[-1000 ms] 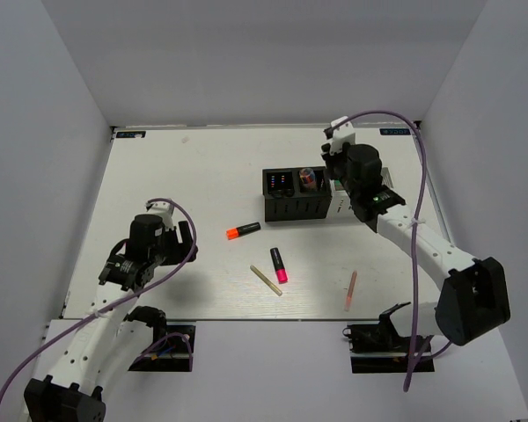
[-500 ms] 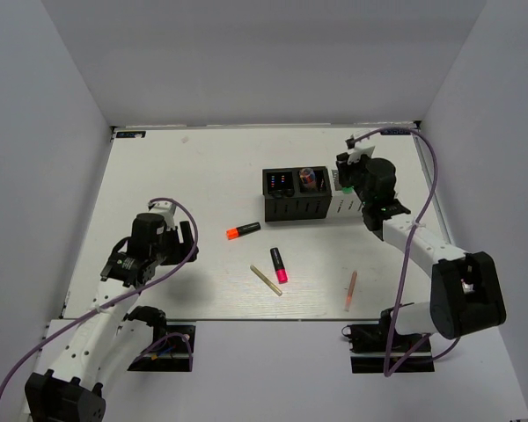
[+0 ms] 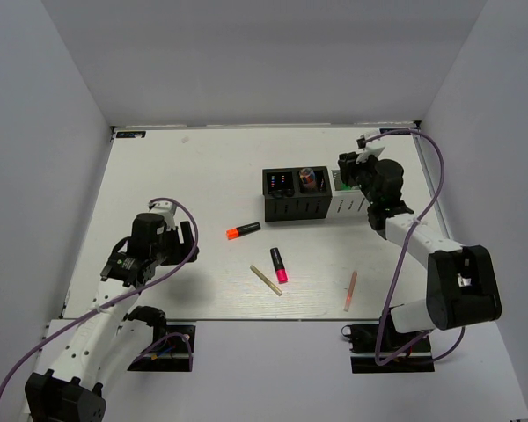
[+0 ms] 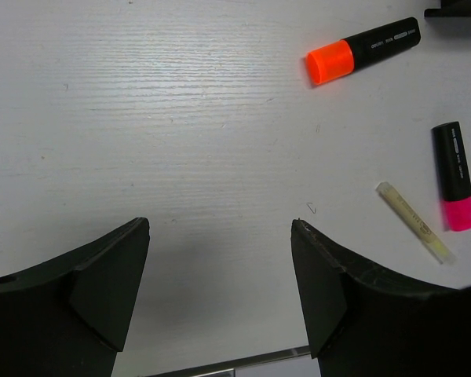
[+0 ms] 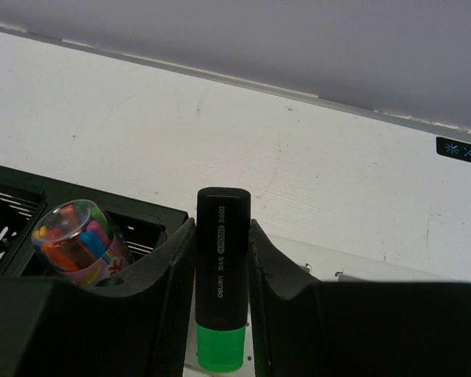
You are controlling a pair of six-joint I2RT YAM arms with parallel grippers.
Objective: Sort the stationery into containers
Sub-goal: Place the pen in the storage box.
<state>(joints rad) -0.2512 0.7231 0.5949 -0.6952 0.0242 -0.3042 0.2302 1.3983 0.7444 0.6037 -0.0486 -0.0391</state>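
Nearest, on the left: left hand (image 4: 220, 236) low over the white counter (image 4: 180, 118), two black fingers wide apart, released, with nothing between them.

Toward the right, close to the near edge: thin salmon stick (image 3: 350, 291), lying alone, well apart from the rest.

Around the middle, a little farther in: beige stick (image 3: 266, 280), lying at a slant. Just beside it, not touching: pink-capped highlighter (image 3: 278, 265), pink cap toward the near side.

Farther again, to the left of these two: orange-capped highlighter (image 3: 243, 231), flat on the counter, orange cap pointing left, black end toward the containers.

Behind that: row of mesh cups (image 3: 295, 207), black ones on the left, pale ones on the right. In the second black cup, leaning: clear tub (image 5: 80, 240) with many colours inside.

Farthest, at the right end of the row: right hand (image 5: 220, 232), clenched on green-capped highlighter (image 5: 222, 283). Held upright, green cap down, black body up, above the pale cups. Cap inside a cup or only over it: cannot tell.
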